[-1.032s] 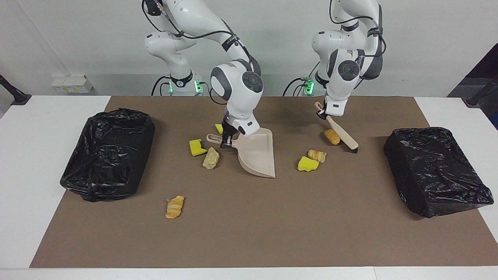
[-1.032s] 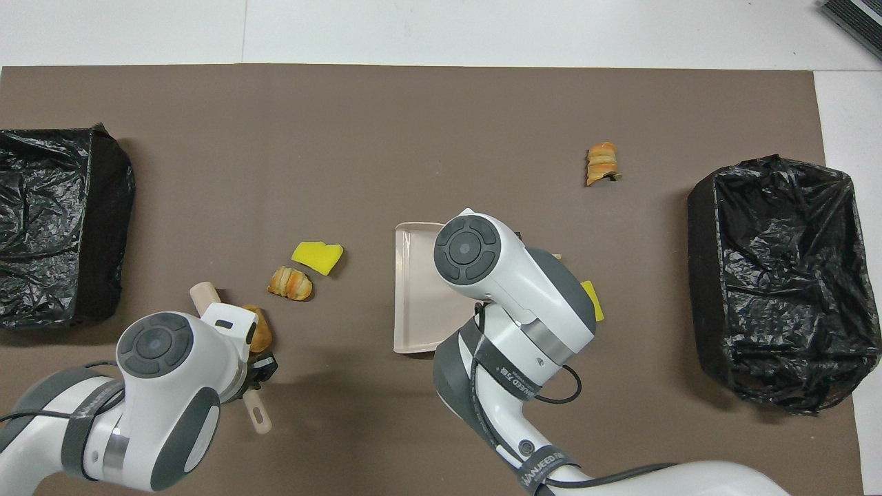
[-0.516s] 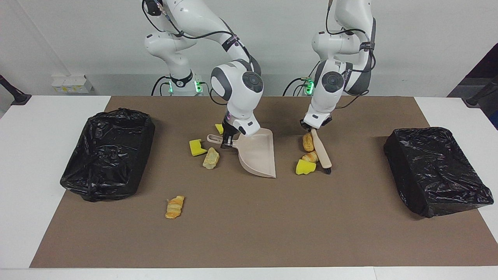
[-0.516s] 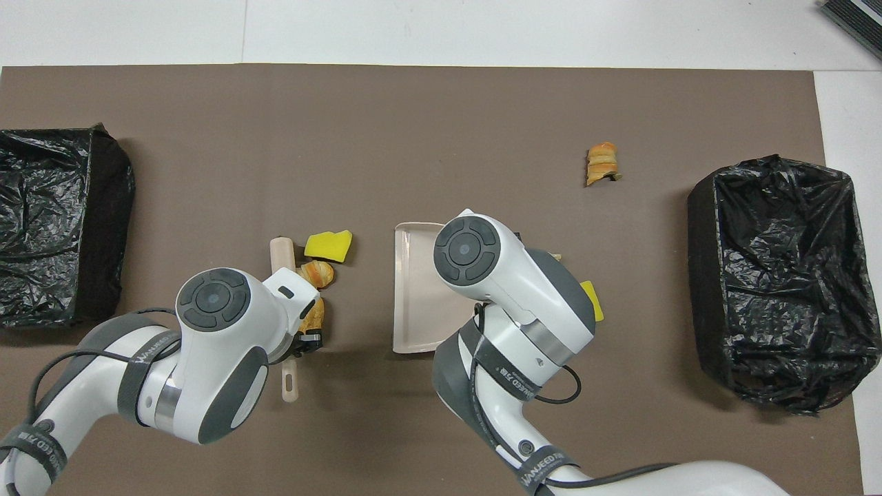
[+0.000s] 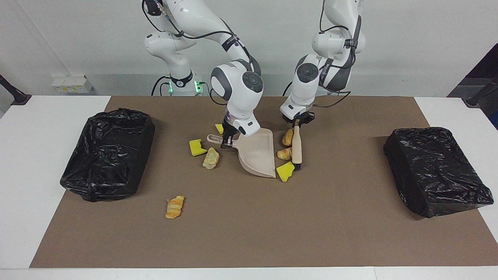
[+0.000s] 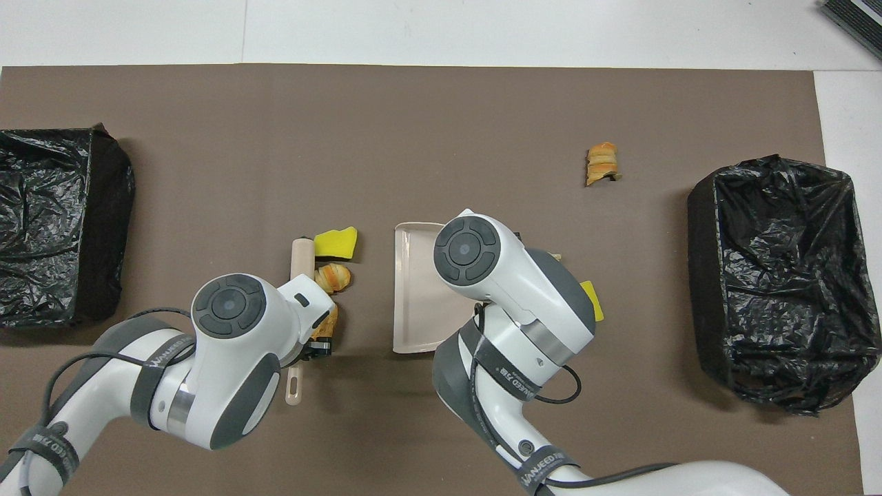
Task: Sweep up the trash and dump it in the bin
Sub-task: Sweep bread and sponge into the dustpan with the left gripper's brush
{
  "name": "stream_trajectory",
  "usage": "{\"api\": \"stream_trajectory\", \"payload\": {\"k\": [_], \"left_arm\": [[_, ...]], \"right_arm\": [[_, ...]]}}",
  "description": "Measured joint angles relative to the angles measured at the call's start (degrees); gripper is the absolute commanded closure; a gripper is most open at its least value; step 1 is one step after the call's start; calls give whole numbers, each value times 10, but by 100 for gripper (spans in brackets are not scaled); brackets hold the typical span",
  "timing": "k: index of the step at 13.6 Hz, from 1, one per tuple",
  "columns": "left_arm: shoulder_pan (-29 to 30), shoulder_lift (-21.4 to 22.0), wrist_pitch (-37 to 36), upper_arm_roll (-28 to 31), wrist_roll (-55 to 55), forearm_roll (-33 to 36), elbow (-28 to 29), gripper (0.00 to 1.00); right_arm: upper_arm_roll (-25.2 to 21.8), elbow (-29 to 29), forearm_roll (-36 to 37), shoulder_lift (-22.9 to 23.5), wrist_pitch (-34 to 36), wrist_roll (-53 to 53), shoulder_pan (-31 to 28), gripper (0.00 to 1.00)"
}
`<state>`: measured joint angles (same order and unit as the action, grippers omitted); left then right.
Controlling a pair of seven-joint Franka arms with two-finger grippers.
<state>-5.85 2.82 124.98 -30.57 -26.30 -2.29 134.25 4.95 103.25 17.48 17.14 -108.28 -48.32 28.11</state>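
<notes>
The trash looks light and soft: yellow sponge chunks and tan pastry bits that I'd expect to roll or skid under bristles, so it is better pushed with the brush than pinched. Three scraps are bunched between the brush [image 5: 297, 146] and the open edge of the dustpan [image 5: 257, 153]: a sponge chunk [image 5: 285, 171] a short gap from the pan's edge, a pastry [image 5: 284, 153] beside the brush, and another pastry [image 5: 288, 137] nearer to the robots. Toward the right arm's end lie a second sponge chunk [image 5: 197, 147], a pale pastry [image 5: 211, 158] and a small yellow bit [image 5: 219, 128] by the pan's handle; one pastry roll [image 5: 174, 207] sits well apart, farther from the robots. The left gripper [image 5: 297, 122] reaches in low toward the middle of the counter [image 5: 249, 233], jaws clamped on the brush handle, the brush laid nearly flat with its bristles farthest from the robots. The right gripper [image 5: 227, 140] points down, jaws closed on the dustpan handle, the pan resting on the mat. A bin [image 5: 107, 153] lined in black stands at the right arm's end, a second bin [image 5: 435, 171] at the left arm's.
</notes>
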Motion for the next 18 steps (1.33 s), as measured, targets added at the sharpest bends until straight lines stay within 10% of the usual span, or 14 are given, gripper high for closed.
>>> {"api": "stream_trajectory", "payload": {"k": [6, 10, 18], "left_arm": [[-1, -41, 55, -79, -27, -90, -45, 100], [-2, -87, -32, -100, -52, -92, -117, 100], [15, 55, -270, -67, -64, -92, -124, 100]], "right_arm": [[-1, 7, -6, 0, 0, 0, -4, 100], [-1, 27, -41, 0, -35, -20, -26, 100], [0, 31, -43, 0, -47, -21, -27, 100]]}}
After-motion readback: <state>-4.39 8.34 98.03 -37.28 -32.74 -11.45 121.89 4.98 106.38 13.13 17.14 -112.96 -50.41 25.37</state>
